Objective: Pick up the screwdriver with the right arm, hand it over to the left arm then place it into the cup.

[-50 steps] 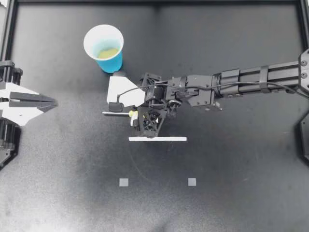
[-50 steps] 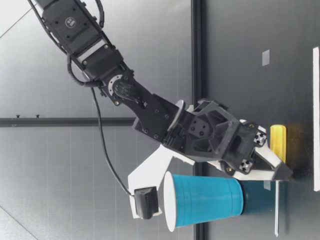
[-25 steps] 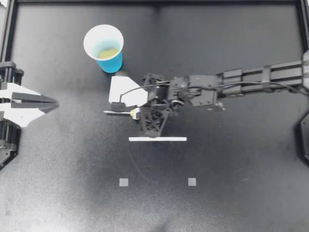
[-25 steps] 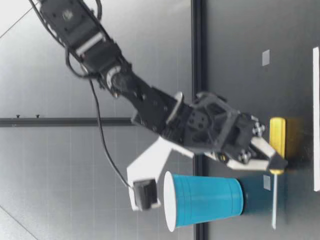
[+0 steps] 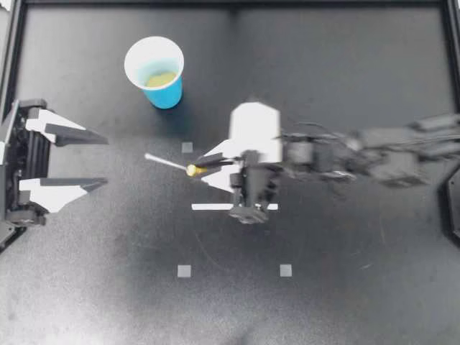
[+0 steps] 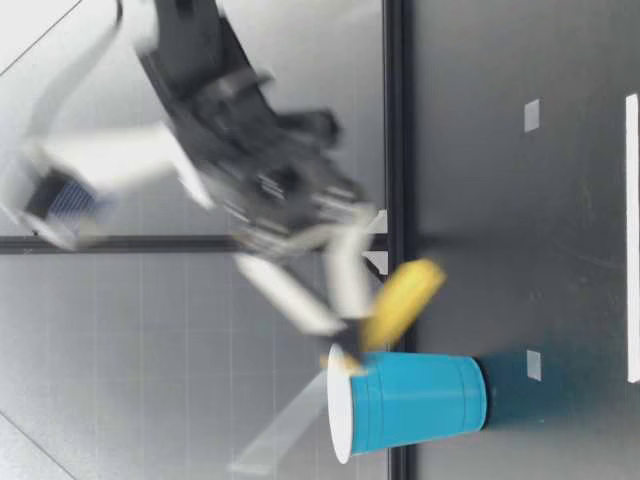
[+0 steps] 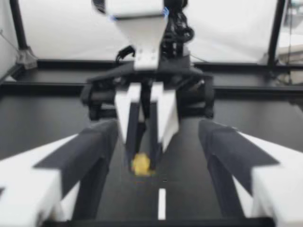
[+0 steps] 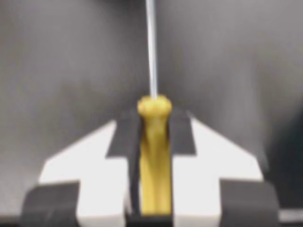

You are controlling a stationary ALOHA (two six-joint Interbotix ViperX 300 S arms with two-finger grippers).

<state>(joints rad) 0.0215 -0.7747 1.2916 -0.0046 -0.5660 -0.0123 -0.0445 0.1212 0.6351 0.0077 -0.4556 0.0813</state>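
A: Where is the screwdriver point(image 5: 171, 164) kept?
B: It is clamped by its yellow handle in the right gripper point(image 5: 207, 168) and held off the table point(image 5: 345, 287). The shaft is aimed at the left gripper point(image 5: 106, 162), likely for the handover.
A: Left gripper?
B: Spread wide, nothing held, short of the shaft tip. The cup point(image 5: 159, 72) is left upright, off to the side.

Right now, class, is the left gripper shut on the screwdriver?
No: the top view shows the left gripper wide open, apart from the screwdriver in the right gripper.
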